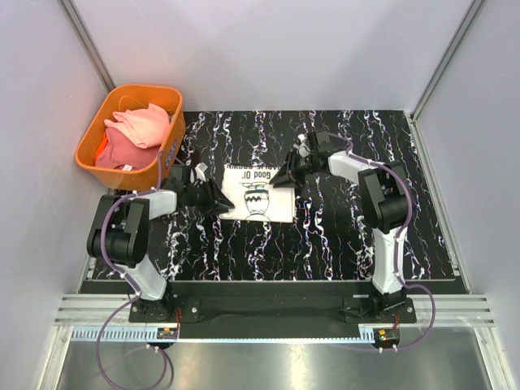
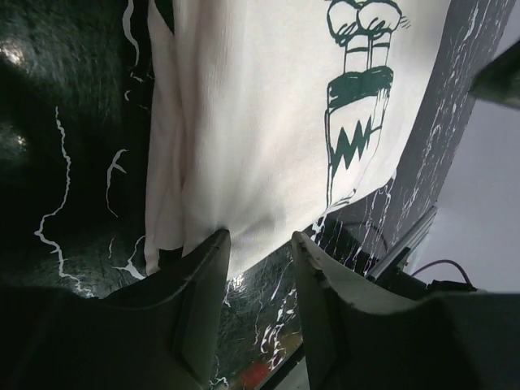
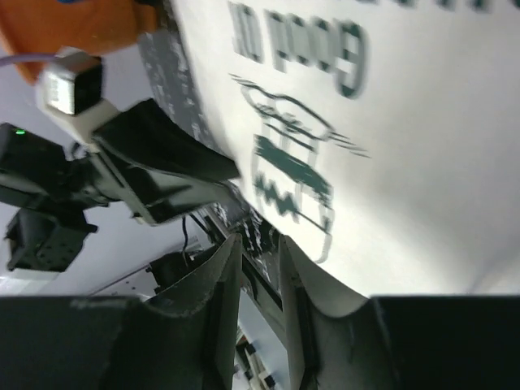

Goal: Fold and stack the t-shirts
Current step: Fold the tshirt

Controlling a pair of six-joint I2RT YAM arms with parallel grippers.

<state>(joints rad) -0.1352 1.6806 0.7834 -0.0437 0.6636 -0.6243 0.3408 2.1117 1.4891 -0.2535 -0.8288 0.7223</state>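
Note:
A cream t-shirt (image 1: 258,193) lies folded into a rectangle in the middle of the black marbled mat, its dark green cartoon figure and lettering facing up. My left gripper (image 1: 221,199) sits at its left edge. In the left wrist view the gripper (image 2: 260,244) is open and empty, with the fingertips at the hem of the shirt (image 2: 260,122). My right gripper (image 1: 283,176) is at the shirt's far right corner. In the right wrist view it (image 3: 258,244) is narrowly open and empty over the shirt (image 3: 422,162). Pink (image 1: 142,126) and coral (image 1: 114,150) shirts lie in a basket.
An orange basket (image 1: 146,89) stands at the mat's far left corner, just behind the left arm. The black marbled mat (image 1: 341,236) is bounded by grey walls on three sides and a metal rail along the near edge.

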